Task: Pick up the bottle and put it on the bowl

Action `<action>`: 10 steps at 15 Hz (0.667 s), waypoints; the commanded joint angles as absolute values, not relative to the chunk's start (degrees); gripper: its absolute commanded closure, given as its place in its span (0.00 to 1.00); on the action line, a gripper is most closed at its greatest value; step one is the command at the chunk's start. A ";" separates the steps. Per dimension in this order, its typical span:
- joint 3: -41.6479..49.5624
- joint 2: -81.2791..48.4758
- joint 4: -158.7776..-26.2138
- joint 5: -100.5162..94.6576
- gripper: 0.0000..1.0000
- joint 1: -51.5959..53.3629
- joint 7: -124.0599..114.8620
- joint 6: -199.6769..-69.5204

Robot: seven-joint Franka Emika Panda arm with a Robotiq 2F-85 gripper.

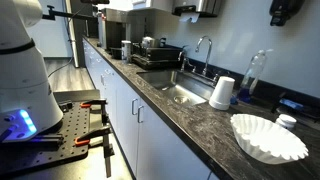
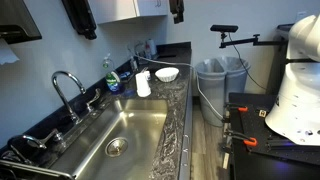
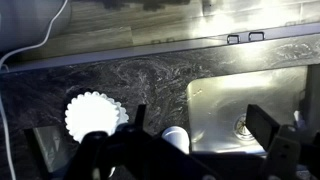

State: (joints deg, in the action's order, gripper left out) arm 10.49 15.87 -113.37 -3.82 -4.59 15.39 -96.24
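Observation:
The bowl (image 1: 268, 137) is a wide, white, fluted one on the dark stone counter. It also shows in the other exterior view (image 2: 167, 74) and in the wrist view (image 3: 95, 113). The small bottle (image 1: 287, 121) with a white top stands just behind the bowl; I cannot make it out in the other views. My gripper (image 3: 200, 116) is open and empty. It hangs high over the counter between the bowl and the sink. It is seen in one exterior view.
An upturned white paper cup (image 1: 222, 92) stands between the bowl and the steel sink (image 1: 180, 92), and shows in the wrist view (image 3: 176, 138). A tall clear plastic bottle (image 1: 255, 72) is by the wall. A blue soap bottle (image 2: 113, 80) and the faucet (image 2: 68, 88) are beside the sink.

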 commanded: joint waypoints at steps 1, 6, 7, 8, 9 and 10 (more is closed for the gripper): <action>10.09 15.79 -113.20 -3.69 0.00 -5.06 15.51 -96.10; 10.09 15.79 -113.20 -3.69 0.00 -5.06 15.51 -96.10; 9.97 15.77 -113.46 -3.83 0.00 -5.08 15.07 -96.48; 9.86 15.73 -114.31 -4.05 0.00 -5.19 14.17 -97.73; 9.86 15.52 -114.90 -4.10 0.00 -5.22 14.05 -98.34; 9.93 15.18 -115.57 -3.89 0.00 -5.29 13.80 -99.14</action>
State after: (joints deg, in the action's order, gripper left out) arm 10.47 15.74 -113.83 -3.81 -4.67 15.24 -96.72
